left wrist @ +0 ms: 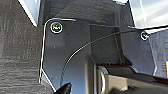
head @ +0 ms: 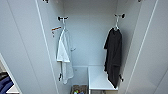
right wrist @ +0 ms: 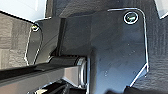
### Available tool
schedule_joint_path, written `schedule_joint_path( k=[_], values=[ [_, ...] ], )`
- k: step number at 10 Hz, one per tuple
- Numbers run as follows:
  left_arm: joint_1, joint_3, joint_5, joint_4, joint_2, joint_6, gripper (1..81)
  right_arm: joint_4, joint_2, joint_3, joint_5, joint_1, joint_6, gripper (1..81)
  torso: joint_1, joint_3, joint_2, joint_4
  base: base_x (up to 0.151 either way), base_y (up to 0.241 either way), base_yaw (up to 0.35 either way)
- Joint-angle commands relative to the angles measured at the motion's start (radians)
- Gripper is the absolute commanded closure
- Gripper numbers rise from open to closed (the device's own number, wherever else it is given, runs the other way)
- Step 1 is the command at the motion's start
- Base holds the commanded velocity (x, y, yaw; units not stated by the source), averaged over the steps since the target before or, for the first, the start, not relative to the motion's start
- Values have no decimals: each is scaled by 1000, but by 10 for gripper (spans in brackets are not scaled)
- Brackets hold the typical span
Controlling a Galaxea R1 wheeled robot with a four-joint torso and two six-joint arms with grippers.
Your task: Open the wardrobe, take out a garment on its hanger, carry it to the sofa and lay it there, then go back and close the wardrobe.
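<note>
The wardrobe (head: 90, 32) stands open straight ahead in the head view, its white doors (head: 22, 50) swung wide on both sides. Inside on the right hangs the garment (head: 113, 56), a black T-shirt, on its white hanger (head: 116, 25) hooked over a peg on the right wall. A white T-shirt (head: 64, 53) hangs from a peg on the left wall. Both wrist views look down past the robot's dark plates at grey carpet (left wrist: 17, 50).
A white shelf box (head: 100, 78) sits low inside the wardrobe under the black T-shirt. A basket with coloured items (head: 78, 90) rests on the wardrobe floor. Something blue (head: 5, 83) shows at the lower left edge, past the left door.
</note>
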Motion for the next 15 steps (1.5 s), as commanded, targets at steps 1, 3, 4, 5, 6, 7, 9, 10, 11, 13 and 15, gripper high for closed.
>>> schedule_joint_path(
  k=[1,3,4,5,6,7,9,10,11,13,15],
  values=[
    [-40,2,51,10,-4,7,10,-10,3,3,-50,42,-1,10,0,0,0,0,74,0,0],
    [-40,2,51,10,-3,7,10,-10,3,3,-50,39,-2,10,0,0,0,0,72,0,0],
    [-40,2,51,10,-3,5,10,-10,3,3,-50,39,-2,10,0,0,0,0,72,0,0],
    [-40,2,51,10,-1,7,10,-11,3,1,-50,39,-2,10,0,0,0,0,72,0,0],
    [-40,2,51,10,-1,5,10,-10,3,1,-51,39,-2,10,0,0,0,0,72,0,0],
    [-40,2,51,10,-1,5,10,-11,3,1,-50,39,-2,10,0,0,0,0,72,0,0],
    [-40,2,51,10,-1,5,10,-11,3,1,-51,39,-2,10,0,0,0,0,72,0,0],
    [-40,4,51,10,-1,7,10,-11,3,1,-50,41,-2,10,0,0,0,0,72,0,0],
    [-40,5,51,10,0,5,10,-11,3,1,-51,39,-2,10,0,0,0,0,72,0,0],
    [-40,5,51,10,0,7,10,-11,3,1,-50,39,-2,10,0,0,0,0,73,0,0],
    [-40,5,51,10,0,5,10,-11,3,1,-50,39,-2,10,0,0,0,0,72,0,0]
  ],
)
